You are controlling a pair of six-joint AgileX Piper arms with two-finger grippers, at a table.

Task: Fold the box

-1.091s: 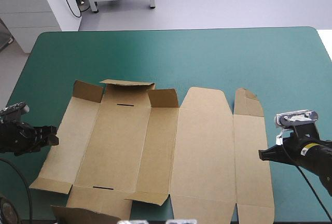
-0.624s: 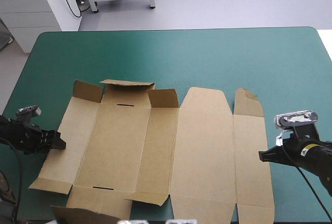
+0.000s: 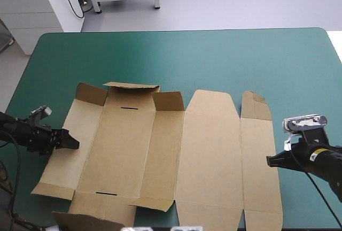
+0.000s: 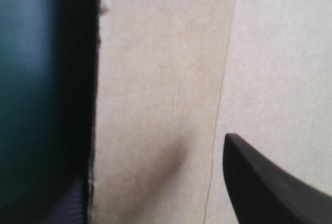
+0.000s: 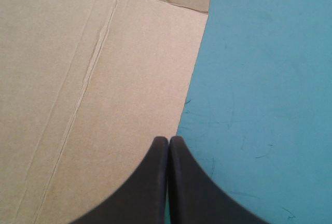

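The table (image 3: 224, 54), under its teal-green cover, stretches well beyond the box (image 3: 160, 156) on the far side. The box itself is a cut brown sheet lying almost wholly flat. Only the three short flaps (image 3: 131, 87) at its far left end and one at its near left end stand up, and none of that has changed.

What has changed is your left gripper (image 3: 75, 144). Earlier it sat clear of the box's left edge. Now it has slid in until its tip overlaps that edge, about midway along the outermost left panel (image 3: 72, 169). In the left wrist view its black fingers (image 4: 270, 193) are spread: one is over the board, the other is a dim shape at the box's edge. You cannot tell whether that second finger is under the sheet.

I judge you are set to pinch this panel and raise it as a side wall.

Your right gripper (image 3: 269, 160) has not moved. It is pressed together into one point at the box's right edge and holds nothing. Folding of the long panels has not begun, and all of them lie down.
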